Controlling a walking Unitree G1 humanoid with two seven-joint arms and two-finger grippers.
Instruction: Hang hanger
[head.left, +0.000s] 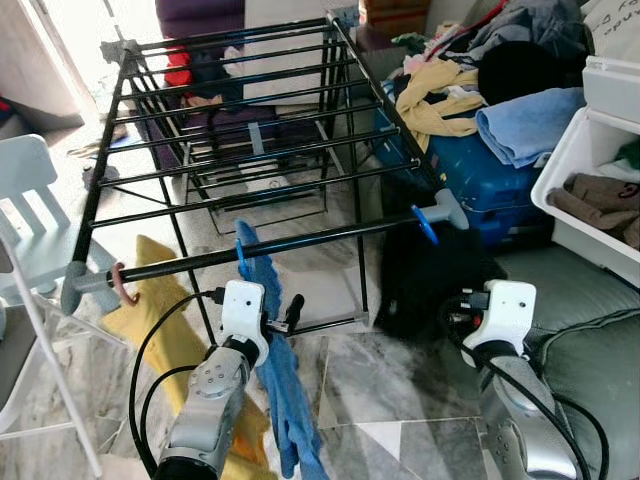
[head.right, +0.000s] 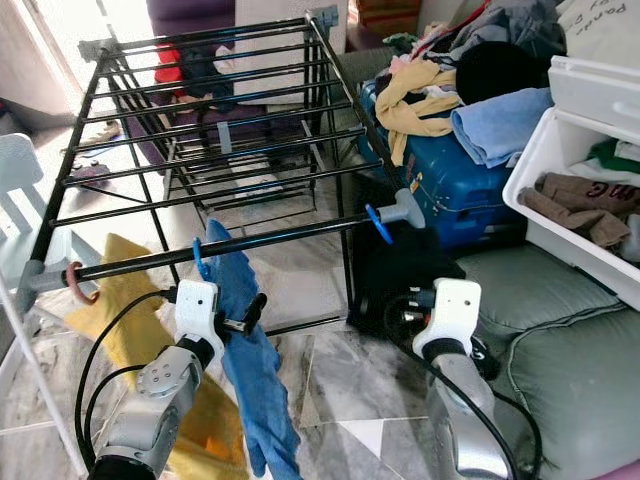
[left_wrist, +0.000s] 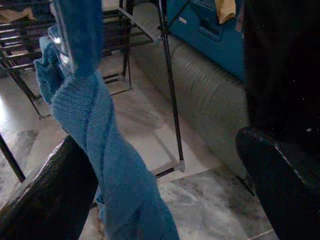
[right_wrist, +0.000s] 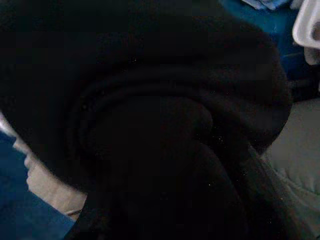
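Blue plastic hanger (head.left: 241, 256) with blue knitted garment (head.left: 283, 385) hooked on front bar of black metal drying rack (head.left: 250, 150): hanging looks done. My left gripper (head.left: 287, 316) open beside garment, empty. My right gripper (head.left: 458, 308) against black cloth (head.left: 425, 275); fingers unreadable.

Printed lettering on the white item at top right and on the brown garment in the white bin.

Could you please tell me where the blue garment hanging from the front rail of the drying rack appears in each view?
Left eye view: blue garment lower centre, beside the left gripper.
Right eye view: lower left of centre.
Left wrist view: twisted between the black fingers.
Right wrist view: dark fabric; cannot make it out.
Shared landmark: black rack leg.
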